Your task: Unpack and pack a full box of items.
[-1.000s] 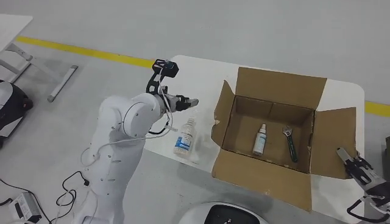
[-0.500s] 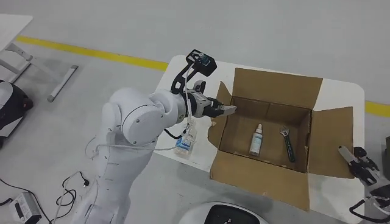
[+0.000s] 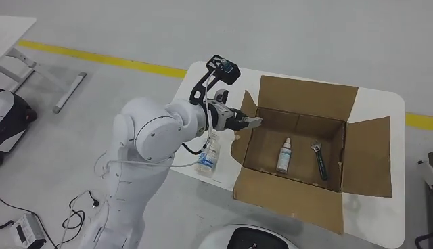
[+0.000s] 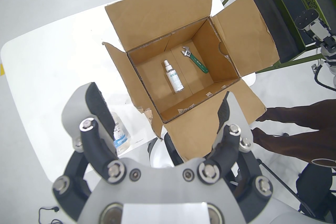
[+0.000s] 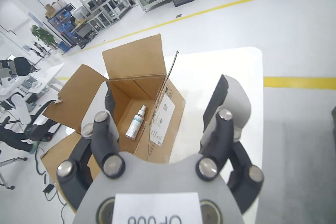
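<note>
Just by box flap, left gripper agape.

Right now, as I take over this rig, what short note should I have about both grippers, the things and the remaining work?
Left gripper: open, empty, hovering over the left flap of the open brown cardboard box.
Right gripper: open, empty, raised off the box's right side.
In the box: white spray bottle and green-handled wrench, lying flat, apart.
On the white table, beside the box's left flap: clear bottle with blue label.
Done: that bottle looks unpacked.
Left: probably lift out the spray bottle and wrench, then pack everything back.
</note>
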You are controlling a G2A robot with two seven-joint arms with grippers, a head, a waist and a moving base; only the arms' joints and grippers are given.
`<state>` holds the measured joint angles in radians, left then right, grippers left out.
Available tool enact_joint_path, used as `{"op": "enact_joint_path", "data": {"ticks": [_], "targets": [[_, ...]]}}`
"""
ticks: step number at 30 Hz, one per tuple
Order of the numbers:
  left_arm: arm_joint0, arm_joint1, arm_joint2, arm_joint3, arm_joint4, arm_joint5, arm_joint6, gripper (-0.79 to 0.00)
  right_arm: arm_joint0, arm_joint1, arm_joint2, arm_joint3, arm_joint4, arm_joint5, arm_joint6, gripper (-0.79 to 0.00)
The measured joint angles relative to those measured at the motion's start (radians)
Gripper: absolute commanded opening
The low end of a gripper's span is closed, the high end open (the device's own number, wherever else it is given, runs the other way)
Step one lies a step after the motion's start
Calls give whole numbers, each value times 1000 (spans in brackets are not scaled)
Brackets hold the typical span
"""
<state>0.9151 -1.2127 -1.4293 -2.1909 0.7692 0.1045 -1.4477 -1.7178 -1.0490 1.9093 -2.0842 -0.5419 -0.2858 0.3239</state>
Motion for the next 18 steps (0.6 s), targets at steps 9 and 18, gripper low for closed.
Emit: {"op": "enact_joint_path", "data": {"ticks": [9, 18], "targets": [[-170, -25, 228, 64, -108, 6, 142, 0, -5, -3, -11, -28, -22, 9, 8, -785], [-337, -71, 512, 303, -94, 145, 141, 0, -26, -6, 24, -1, -23, 32, 18, -785]]}}
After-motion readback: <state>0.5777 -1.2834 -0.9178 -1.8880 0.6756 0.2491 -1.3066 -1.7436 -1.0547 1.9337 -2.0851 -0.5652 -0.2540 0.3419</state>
